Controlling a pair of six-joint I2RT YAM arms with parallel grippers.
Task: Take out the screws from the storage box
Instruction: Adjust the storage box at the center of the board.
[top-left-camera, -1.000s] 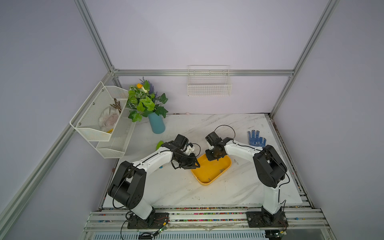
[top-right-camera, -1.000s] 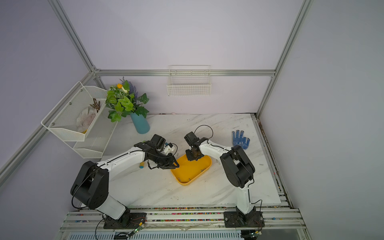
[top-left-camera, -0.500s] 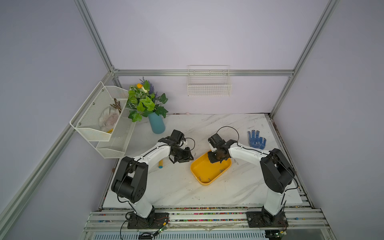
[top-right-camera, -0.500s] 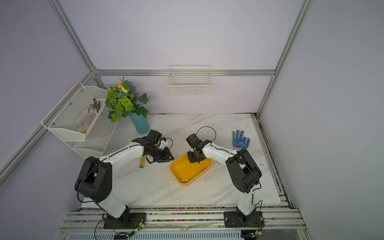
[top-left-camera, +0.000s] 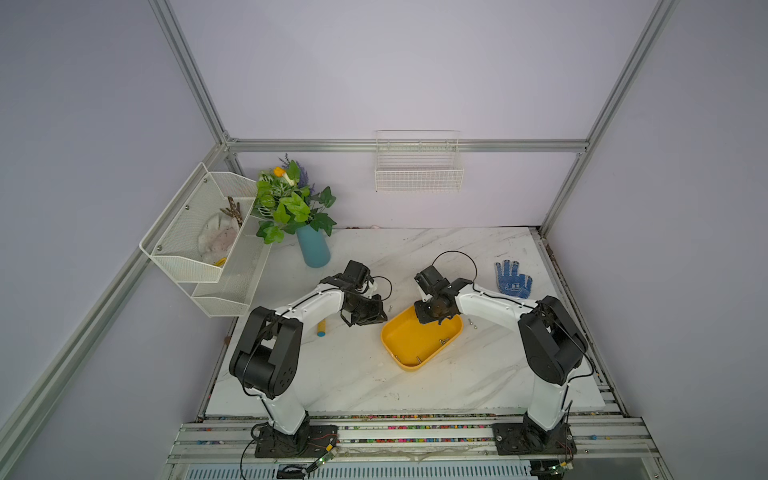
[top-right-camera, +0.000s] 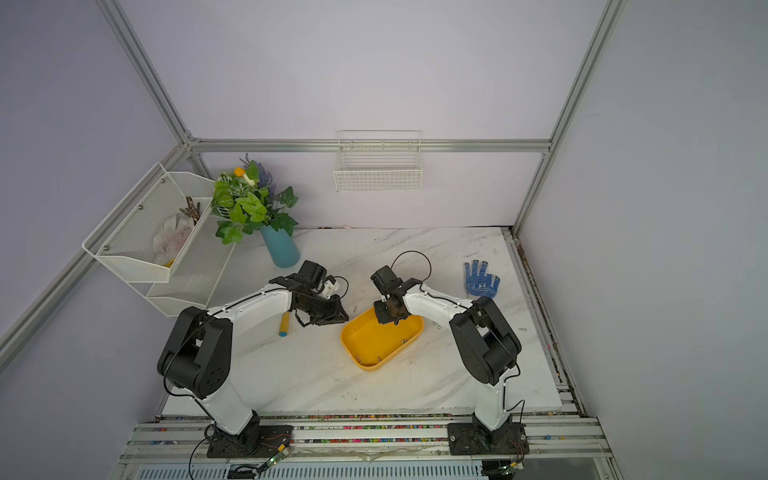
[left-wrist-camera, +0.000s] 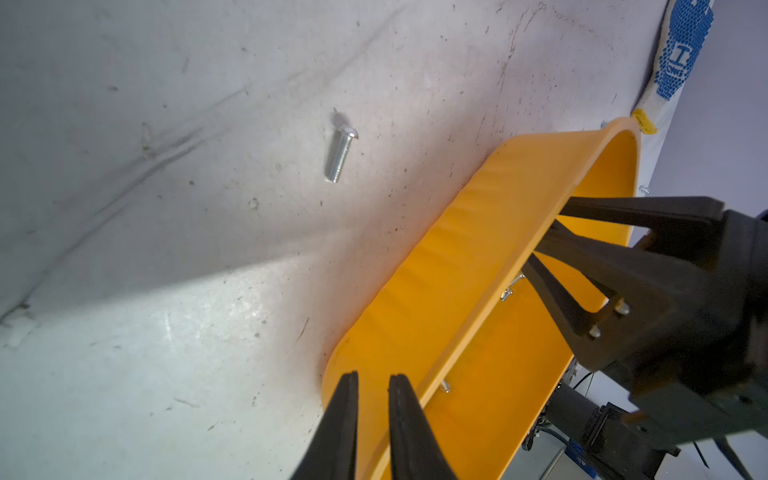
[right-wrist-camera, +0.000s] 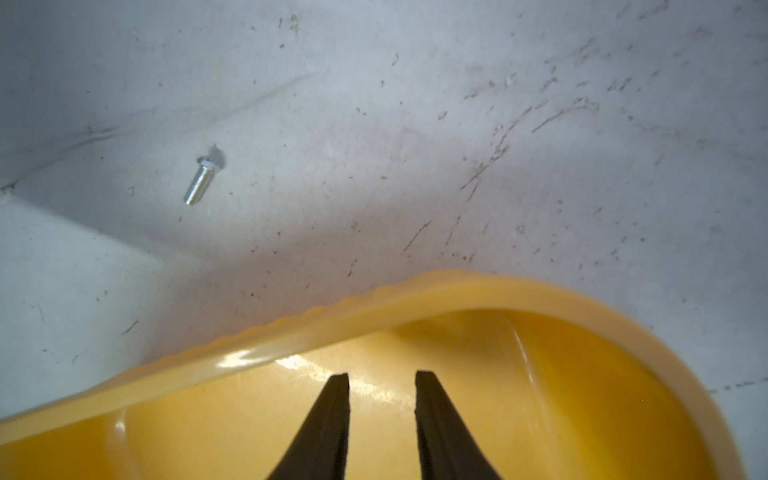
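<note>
Right gripper (right-wrist-camera: 382, 374) over the yellow storage box (right-wrist-camera: 374, 307), left gripper (left-wrist-camera: 372, 375) just outside it, both narrowly parted, empty; a screw (left-wrist-camera: 340, 156) beside the box.

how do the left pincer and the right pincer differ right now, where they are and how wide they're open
Place: the left pincer sits outside the yellow box, by its outer wall above the table; the right pincer is inside the box's rim, over its floor.
Gap: the left pincer's jaws look closer together than the right pincer's.
Shared: both are black, open and hold nothing.
</note>
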